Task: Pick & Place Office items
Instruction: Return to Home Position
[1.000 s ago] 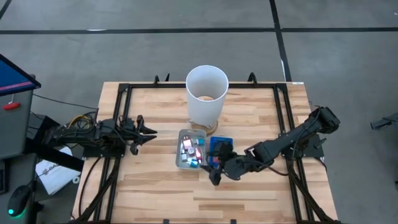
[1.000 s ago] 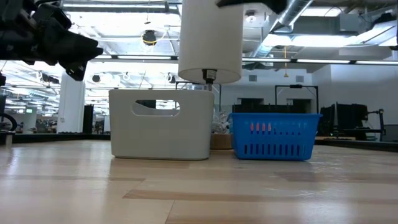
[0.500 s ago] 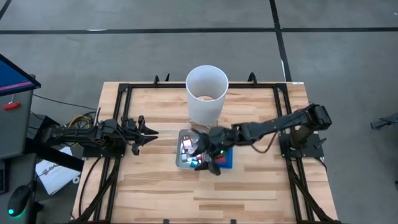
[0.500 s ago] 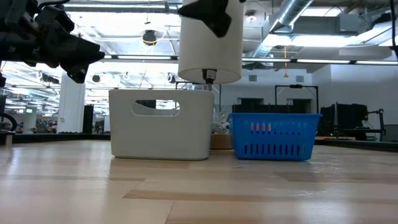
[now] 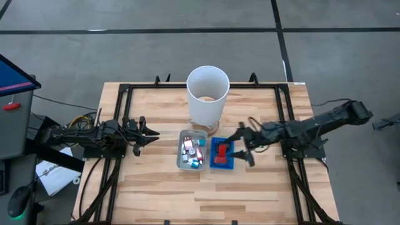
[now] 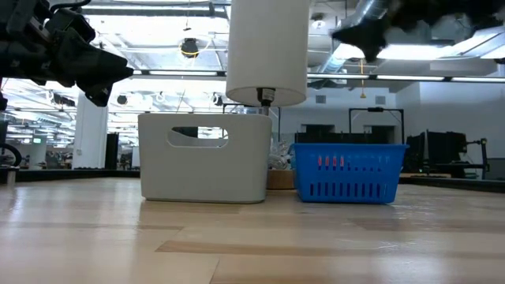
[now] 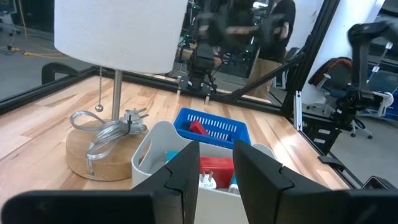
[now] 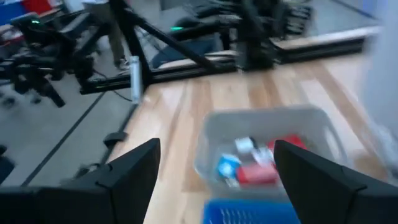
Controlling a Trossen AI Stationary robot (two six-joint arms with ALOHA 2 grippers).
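Several small office items, red, blue and white, lie in the grey tray (image 5: 192, 150) (image 8: 252, 163). Red pieces (image 5: 220, 153) (image 7: 198, 127) lie in the blue tray (image 5: 230, 164) beside it. My right gripper (image 5: 242, 147) (image 8: 217, 186) hovers open just to the right of the blue tray, facing the trays, and holds nothing. My left gripper (image 5: 149, 136) (image 7: 216, 180) waits mostly shut over the table's left part, pointing at the grey tray (image 7: 155, 143), also with nothing in it.
A white lamp (image 5: 207, 94) with a wooden base and a metal pull chain (image 7: 109, 130) stands just behind the trays. Black frame rails (image 5: 284, 112) run along the table's edges. Bare wood (image 5: 206, 194) lies on the near side of the trays.
My right gripper swung from the near side of the trays, across above the grey tray, then drew back toward the table's right edge, past the blue tray. The blue tray with its red pieces now shows uncovered. My left arm kept still.
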